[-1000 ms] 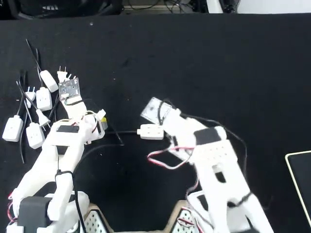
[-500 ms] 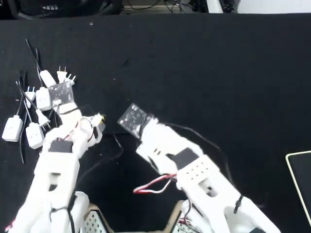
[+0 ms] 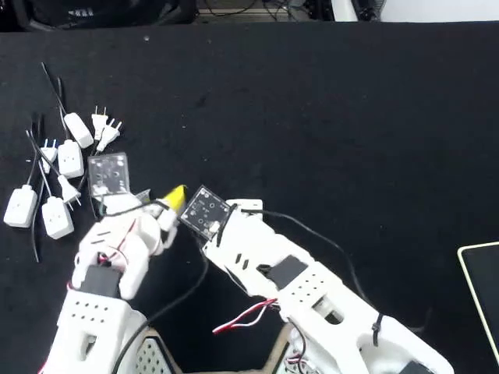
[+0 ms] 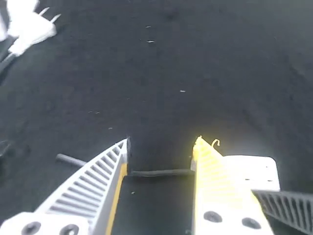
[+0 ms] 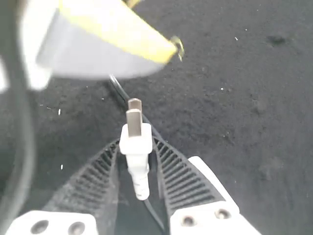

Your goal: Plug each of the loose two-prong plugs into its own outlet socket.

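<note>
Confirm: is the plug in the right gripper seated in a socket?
Out. In the right wrist view the right gripper holds the plug, both prongs bare, no socket on them.

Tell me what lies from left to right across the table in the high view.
The pile of white plugs → left gripper → right arm → dark flat panel with a pale rim.

Two arms [image 3: 101, 269] [image 3: 300, 284], five socket blocks [image 3: 78, 128] [image 3: 70, 160] [image 3: 19, 207] [image 3: 55, 218], five two-prong plugs [image 3: 100, 119] [image 3: 112, 132] [image 3: 48, 147] [image 3: 69, 188] [image 5: 134, 142].

One white two-prong plug [image 5: 134, 142] sits clamped between the right arm's fingers [image 5: 170, 172], prongs pointing outward. The other white plugs and sockets [image 3: 61, 165] lie clustered on the bench [image 3: 351, 117] -- far left.
</note>
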